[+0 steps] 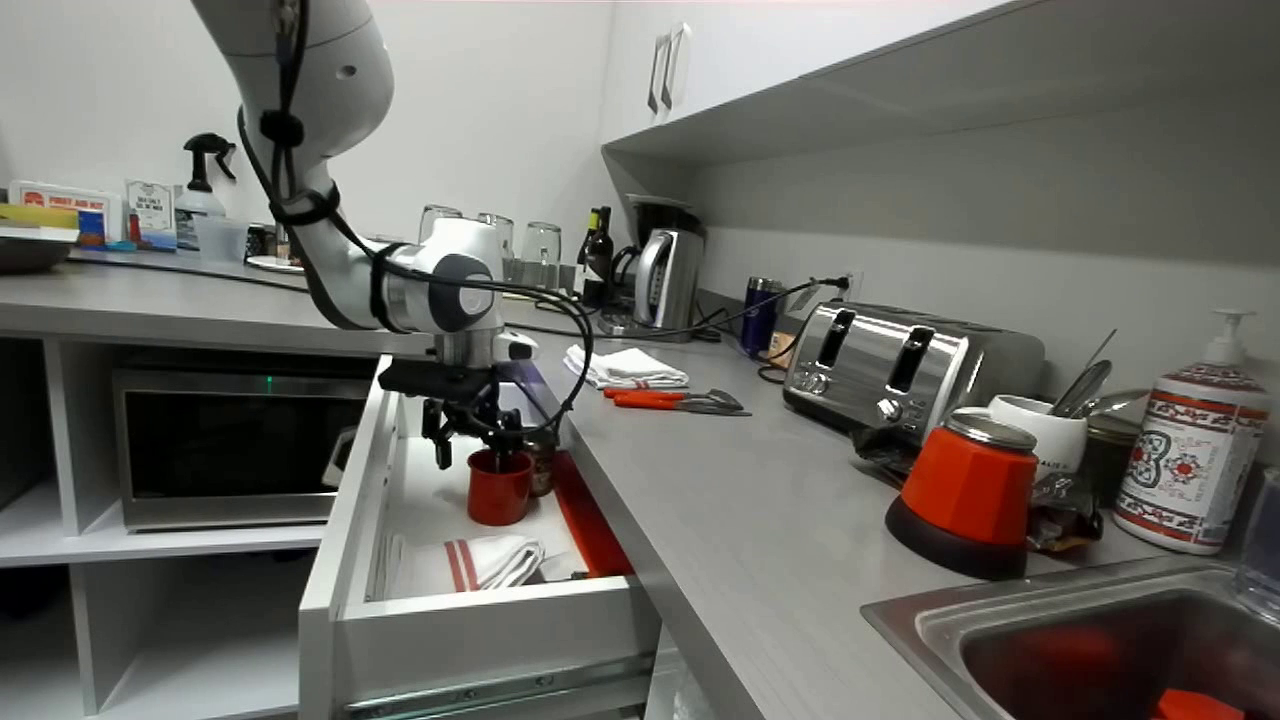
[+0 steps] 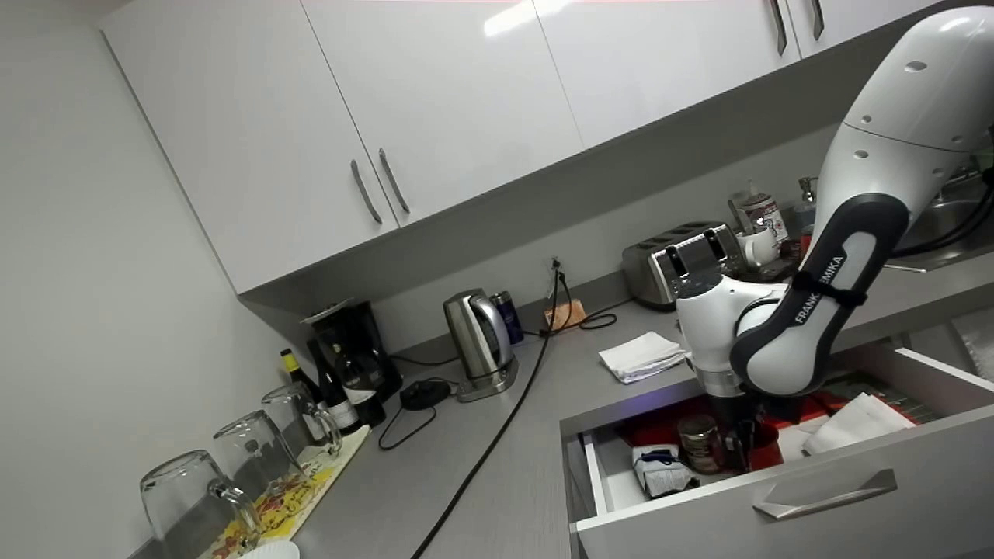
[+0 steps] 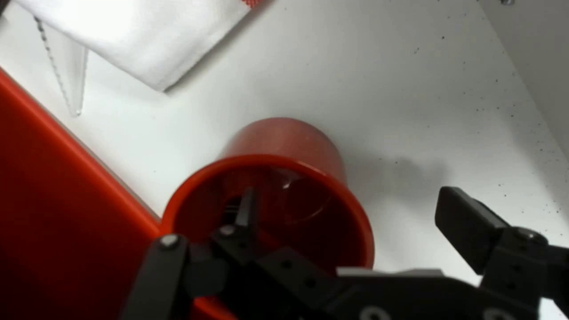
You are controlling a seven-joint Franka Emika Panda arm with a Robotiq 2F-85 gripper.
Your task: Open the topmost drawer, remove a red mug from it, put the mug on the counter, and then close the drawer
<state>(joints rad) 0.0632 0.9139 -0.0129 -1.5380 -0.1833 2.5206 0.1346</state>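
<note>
Black two-fingered robotic gripper (image 3: 349,200), nearest the wrist camera: its fingers are spread wide and hold nothing, one tip reaching into the mouth of a small, plain red cylindrical mug (image 3: 306,200), the other outside at three o'clock. The mug stands upright in the long, shallow white drawer (image 1: 480,640), which is extended; a red-striped white cloth (image 3: 146,40) lies at its eleven o'clock. In an exterior view, the smooth light-grey counter (image 1: 760,520) lies at the drawer's three o'clock.
</note>
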